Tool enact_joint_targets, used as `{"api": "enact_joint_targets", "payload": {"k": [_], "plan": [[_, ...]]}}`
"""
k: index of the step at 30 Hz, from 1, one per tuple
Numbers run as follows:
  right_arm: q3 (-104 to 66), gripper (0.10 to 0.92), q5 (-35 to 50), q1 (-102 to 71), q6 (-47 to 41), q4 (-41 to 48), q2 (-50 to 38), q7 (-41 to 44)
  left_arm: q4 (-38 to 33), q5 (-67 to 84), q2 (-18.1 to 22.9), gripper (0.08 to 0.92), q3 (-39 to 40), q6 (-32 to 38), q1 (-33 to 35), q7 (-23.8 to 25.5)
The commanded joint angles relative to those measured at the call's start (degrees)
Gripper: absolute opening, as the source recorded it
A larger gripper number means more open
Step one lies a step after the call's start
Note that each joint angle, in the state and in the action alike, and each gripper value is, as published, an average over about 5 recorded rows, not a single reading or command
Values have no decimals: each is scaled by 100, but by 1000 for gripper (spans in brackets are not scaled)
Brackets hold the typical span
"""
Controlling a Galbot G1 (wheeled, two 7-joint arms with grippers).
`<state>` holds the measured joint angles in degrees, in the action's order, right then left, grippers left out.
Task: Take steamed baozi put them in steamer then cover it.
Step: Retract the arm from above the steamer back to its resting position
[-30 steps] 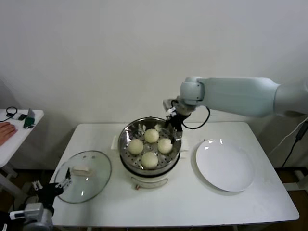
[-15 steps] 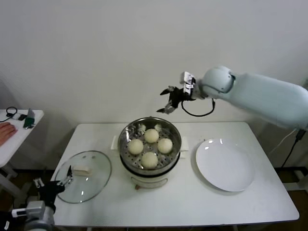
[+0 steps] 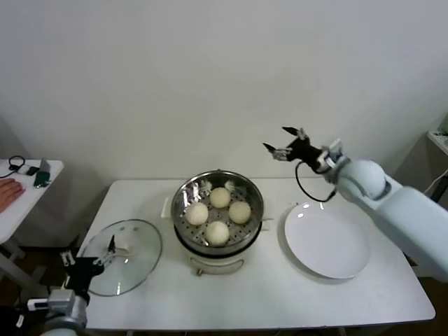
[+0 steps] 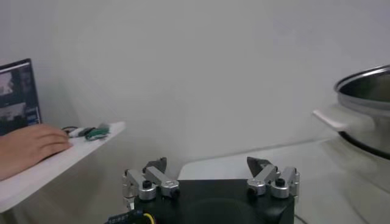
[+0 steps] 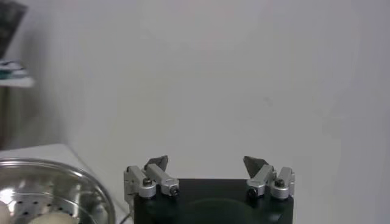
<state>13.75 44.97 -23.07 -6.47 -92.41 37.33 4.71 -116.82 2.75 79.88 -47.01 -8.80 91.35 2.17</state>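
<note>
Four baozi (image 3: pixel 218 232), one steamer (image 3: pixel 183 236), one cover (image 3: pixel 137 260), one plate (image 3: pixel 327 240).

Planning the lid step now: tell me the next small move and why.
Probably bring the left gripper, open at the near-left table edge, onto the bar handle of the cover. All four baozi already sit in the steamer, which is uncovered, and the right gripper hangs open and empty above the plate.

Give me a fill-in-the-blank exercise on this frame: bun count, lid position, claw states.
The steamer holds ____ baozi.
The glass lid lies on the table, on the steamer's ____ side.
The right claw, raised above the table, is ____ and holds nothing.
The white plate is ____.

Missing words: four; left; open; empty
</note>
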Motion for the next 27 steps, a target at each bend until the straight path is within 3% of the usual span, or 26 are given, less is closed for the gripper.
{"api": "enact_joint_targets", "payload": {"k": [1,7,14,21,27], "plan": [[-4176,823,-821,-5164,1666,-603,345,-169,-10,-79,-59,823,180,82,11,19],[-5022,823,-887,-6507,2029,-867,1433,299,25,-124,-154,823,219,112,30,-23],[-5154,823,-1173,-7093,2032,-1196,2325,142,136,-850,-511,823,221,386,231,-322],[-4995,823,-1430,-7438,2099,-1201,2965,34,432,-2937,-956,823,74,1160,504,-1235],[-4852,823,-1459,-7511,2438,-1050,3258,50,1458,-4832,-1011,823,102,1763,472,-2386]]}}
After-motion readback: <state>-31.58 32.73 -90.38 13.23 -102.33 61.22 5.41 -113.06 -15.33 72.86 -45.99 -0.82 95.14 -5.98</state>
